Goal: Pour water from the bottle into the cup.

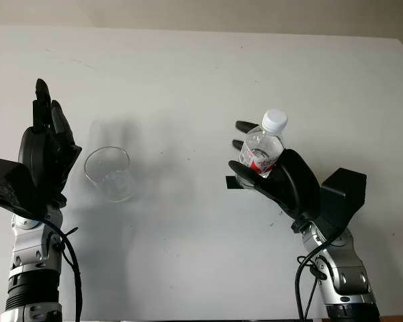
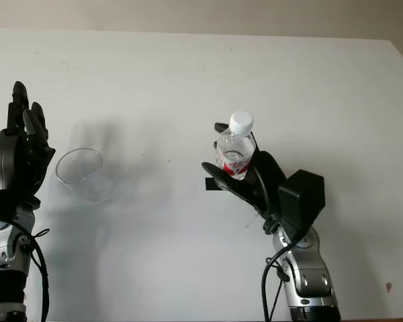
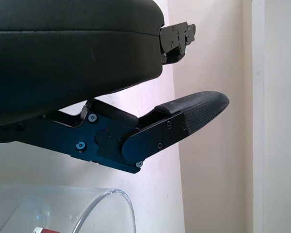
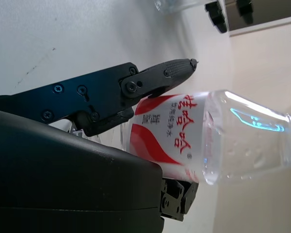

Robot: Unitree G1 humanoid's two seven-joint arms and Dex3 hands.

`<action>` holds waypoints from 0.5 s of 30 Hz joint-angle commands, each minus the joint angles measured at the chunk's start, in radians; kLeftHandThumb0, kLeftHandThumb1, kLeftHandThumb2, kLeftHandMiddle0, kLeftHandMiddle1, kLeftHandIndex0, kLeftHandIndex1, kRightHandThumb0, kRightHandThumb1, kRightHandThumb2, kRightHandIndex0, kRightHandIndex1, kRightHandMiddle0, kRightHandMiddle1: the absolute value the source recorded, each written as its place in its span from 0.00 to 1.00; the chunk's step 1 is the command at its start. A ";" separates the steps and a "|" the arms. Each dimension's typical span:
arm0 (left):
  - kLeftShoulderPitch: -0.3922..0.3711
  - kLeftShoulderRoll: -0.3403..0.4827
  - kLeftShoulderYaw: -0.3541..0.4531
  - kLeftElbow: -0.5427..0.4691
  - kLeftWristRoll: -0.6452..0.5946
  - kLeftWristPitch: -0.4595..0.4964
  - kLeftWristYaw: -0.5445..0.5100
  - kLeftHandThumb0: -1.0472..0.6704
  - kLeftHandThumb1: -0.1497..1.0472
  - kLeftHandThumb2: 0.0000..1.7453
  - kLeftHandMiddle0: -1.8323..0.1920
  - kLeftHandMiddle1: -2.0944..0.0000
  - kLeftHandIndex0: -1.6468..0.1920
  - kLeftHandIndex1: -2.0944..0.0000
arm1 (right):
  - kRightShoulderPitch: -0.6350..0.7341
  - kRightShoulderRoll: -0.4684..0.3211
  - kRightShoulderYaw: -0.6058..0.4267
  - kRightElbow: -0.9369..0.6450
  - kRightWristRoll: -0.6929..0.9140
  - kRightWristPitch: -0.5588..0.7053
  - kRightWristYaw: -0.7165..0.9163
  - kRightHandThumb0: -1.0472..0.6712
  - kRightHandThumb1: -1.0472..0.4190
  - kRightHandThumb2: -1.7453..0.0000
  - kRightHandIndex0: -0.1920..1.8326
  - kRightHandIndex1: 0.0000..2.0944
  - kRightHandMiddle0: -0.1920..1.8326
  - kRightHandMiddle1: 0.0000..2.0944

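Right of the table's middle, the bottle (image 1: 262, 149) stands upright or nearly so, its white cap (image 1: 275, 120) on and its red-and-white label turned toward the palm of the right hand (image 1: 272, 171). That hand has its fingers (image 4: 140, 87) wrapped around the bottle's lower half, one lying across the label and the palm pressed against the other side, but the grasp is being released. Whether the base touches the table (image 1: 201, 74) I cannot tell.

Well apart to the left stands the cup (image 1: 109, 173), a clear glass, upright and apparently empty. Just beside it, on its far-left side, the left hand (image 1: 47, 144) is raised and open, holding nothing and not touching the glass.

Judging from this, the right hand is opening and letting go of the bottle is what comes next. Pouring calls for lifting the bottle, bringing its neck over the cup's rim, and tilting it. The cap appears to be on, which would block any pour. The left hand may need to steady the light glass.
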 commanded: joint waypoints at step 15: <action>0.002 0.007 0.005 -0.006 -0.003 -0.006 0.002 0.21 1.00 0.47 1.00 1.00 1.00 1.00 | -0.040 -0.050 -0.009 0.090 -0.024 -0.229 0.098 0.08 0.05 0.97 0.00 0.00 0.00 0.00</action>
